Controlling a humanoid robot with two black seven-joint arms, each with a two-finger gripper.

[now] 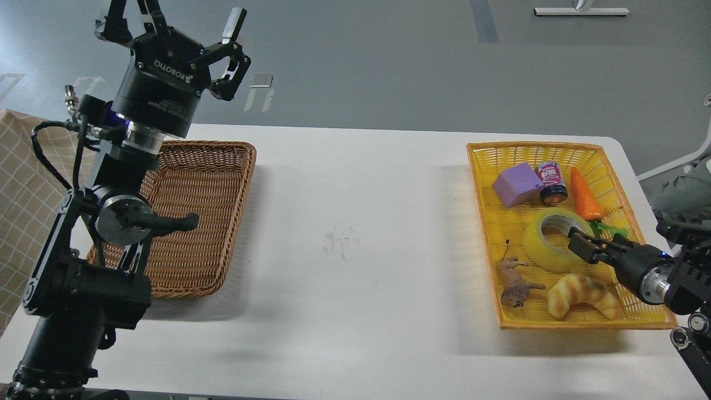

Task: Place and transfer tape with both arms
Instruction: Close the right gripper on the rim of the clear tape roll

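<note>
- Left black two-finger gripper (pixel 183 25) raised high with jaws spread wide and holding nothing, well apart from every object and pointing up, away from the table.
- Below and slightly right of those jaws: brown woven wicker basket (pixel 214 189) on the white table (pixel 355 222), showing nothing inside where visible, though the arm hides part of it.
- Far right: yellow plastic mesh basket (pixel 489 233) holding a purple foam block (pixel 516 185), a small dark jar with a pink label (pixel 551 182), an orange toy carrot (pixel 586 194), a small brown toy animal (pixel 514 280) and a yellowish croissant toy (pixel 583 294).
- Wide roll of translucent yellow packing tape (pixel 547 244) lying in that basket, core facing up, right at the tips of the right black two-finger gripper (pixel 577 241).
- Right jaws parted, one finger at the roll's near wall by the core; cannot tell whether anything is pinched yet.
- Likely step: securing the roll for lifting.
- Best done by straddling the wall fully, one finger inside the core, one outside, closing firmly, then lifting straight up clear of the carrot and croissant before moving left.
</note>
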